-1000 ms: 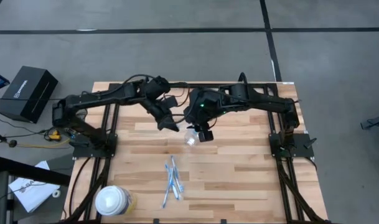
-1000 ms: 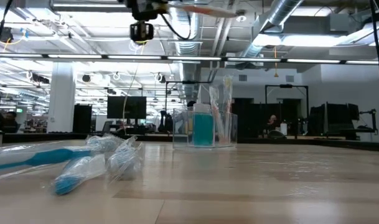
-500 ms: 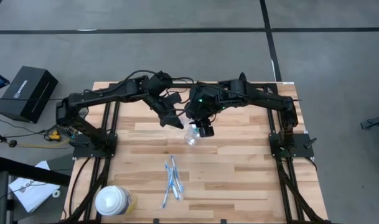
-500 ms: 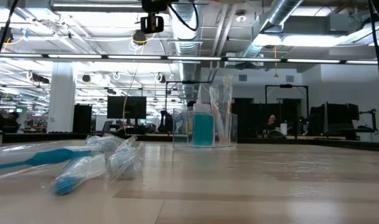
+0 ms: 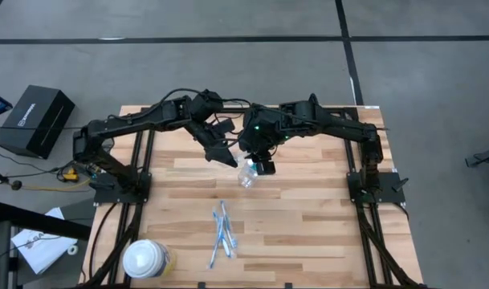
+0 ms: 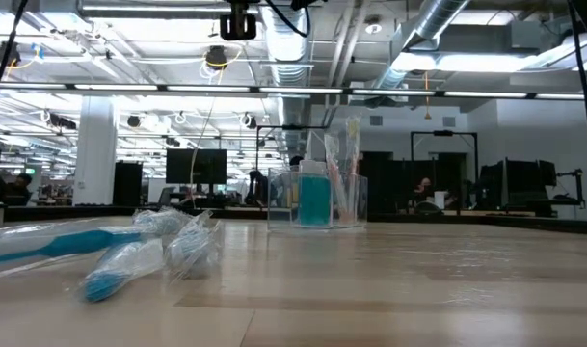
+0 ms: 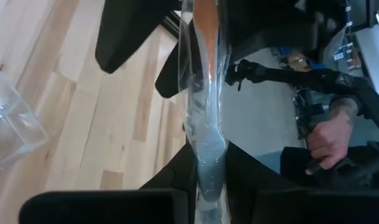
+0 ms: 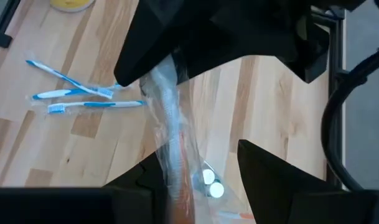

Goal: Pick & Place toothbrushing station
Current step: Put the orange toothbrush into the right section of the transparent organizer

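My left claw (image 5: 225, 156) hangs over the far middle of the desk (image 5: 308, 217), pinched on an orange brush (image 7: 206, 93) sealed in a clear wrapper. The brush runs straight out between my fingers (image 7: 177, 180) in the left wrist view. My right claw (image 5: 262, 166) hangs just beside the left one, the two nearly meeting above the cup (image 5: 246, 177). In the right wrist view the same wrapped brush (image 8: 170, 134) passes between its fingers (image 8: 264, 168), but I cannot tell whether they grip it.

The cup stands upright on the desk under both claws. From the low view it holds a blue tube (image 6: 314, 200) and upright wrapped brushes (image 6: 343, 173); the right wrist view shows two round white tube caps (image 8: 209, 182) inside it.

Nearer the front edge, well apart from the cup, a small bunch of blue brushes (image 5: 222, 234) lies flat in wrappers. The white-topped container (image 5: 144, 259) sits at the front left corner.

Beyond the desk, a person's hand (image 7: 329, 134) grips a handle.
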Tool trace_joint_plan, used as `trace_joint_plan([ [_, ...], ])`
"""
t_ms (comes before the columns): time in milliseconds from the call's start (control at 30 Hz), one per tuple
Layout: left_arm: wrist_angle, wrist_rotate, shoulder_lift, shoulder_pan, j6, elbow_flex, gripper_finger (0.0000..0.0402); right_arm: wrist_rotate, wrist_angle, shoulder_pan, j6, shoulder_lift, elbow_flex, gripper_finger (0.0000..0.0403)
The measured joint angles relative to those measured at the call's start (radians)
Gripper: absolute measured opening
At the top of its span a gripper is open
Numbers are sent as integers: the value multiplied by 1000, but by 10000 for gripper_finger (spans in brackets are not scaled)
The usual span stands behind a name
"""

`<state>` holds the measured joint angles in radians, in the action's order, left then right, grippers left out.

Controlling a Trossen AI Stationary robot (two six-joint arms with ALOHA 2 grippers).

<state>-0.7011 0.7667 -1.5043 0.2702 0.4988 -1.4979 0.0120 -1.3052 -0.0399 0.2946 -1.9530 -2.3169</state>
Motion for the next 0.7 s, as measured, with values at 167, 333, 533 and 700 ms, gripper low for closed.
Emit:
trace_joint_plan([
  [167,-1,27,-41,8,-1,0,38,3,0,2,-27,0,0,154],
  [333,7,63,-83,5,-2,0,38,14,-28,12,-41,0,0,156],
  [533,9,78,-90,5,-2,1,38,15,-33,20,-44,0,0,145],
  [700,13,95,-90,5,-2,1,38,17,-33,20,-25,0,0,118],
])
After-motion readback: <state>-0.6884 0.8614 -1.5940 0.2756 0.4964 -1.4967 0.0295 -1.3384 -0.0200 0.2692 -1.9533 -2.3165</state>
